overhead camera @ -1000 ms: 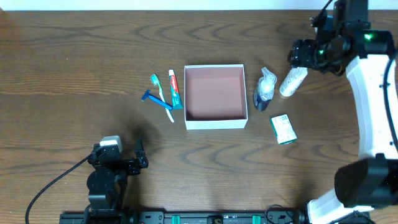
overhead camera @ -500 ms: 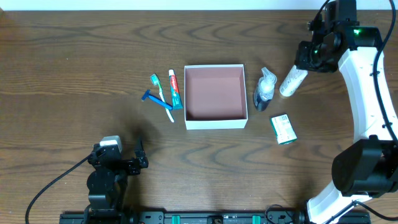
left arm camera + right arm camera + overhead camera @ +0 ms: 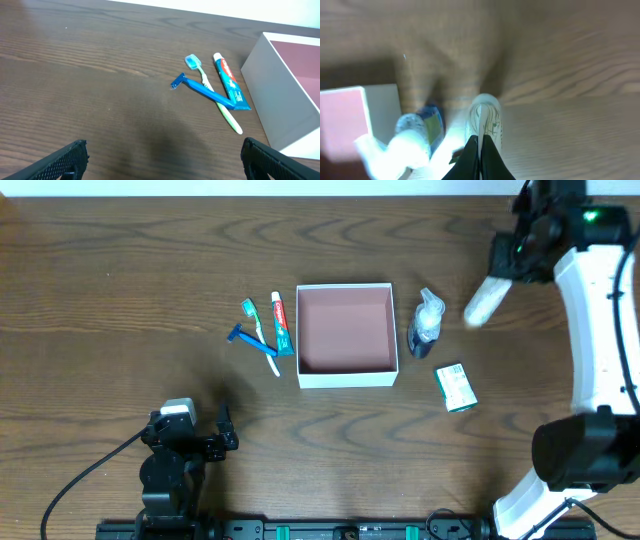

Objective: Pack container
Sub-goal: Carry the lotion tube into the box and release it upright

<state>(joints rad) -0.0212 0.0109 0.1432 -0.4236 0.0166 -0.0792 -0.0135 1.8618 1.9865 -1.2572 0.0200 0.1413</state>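
Observation:
The container point(image 3: 348, 376), a square white box with a reddish-brown inside, sits mid-table, and its white wall shows in the left wrist view point(image 3: 280, 100) and the right wrist view point(image 3: 382, 107). My right gripper point(image 3: 497, 278) is shut on the flat end of a white tube point(image 3: 483, 301), held off the table to the container's right. In the right wrist view the dark jaws pinch the tube point(image 3: 486, 120). At the near left my left gripper point(image 3: 226, 430) stands open over bare wood, fingers point(image 3: 70, 160) wide apart.
Left of the container lie a green toothbrush point(image 3: 252, 320), a toothpaste tube point(image 3: 281, 322) and a blue razor point(image 3: 255, 343). Right of it stands a dark spray bottle point(image 3: 425, 325), with a green-and-white packet point(image 3: 455, 387) nearer the front.
The right gripper has shut on the white tube and carried it up and to the right, away from the spray bottle. The left arm has not moved.

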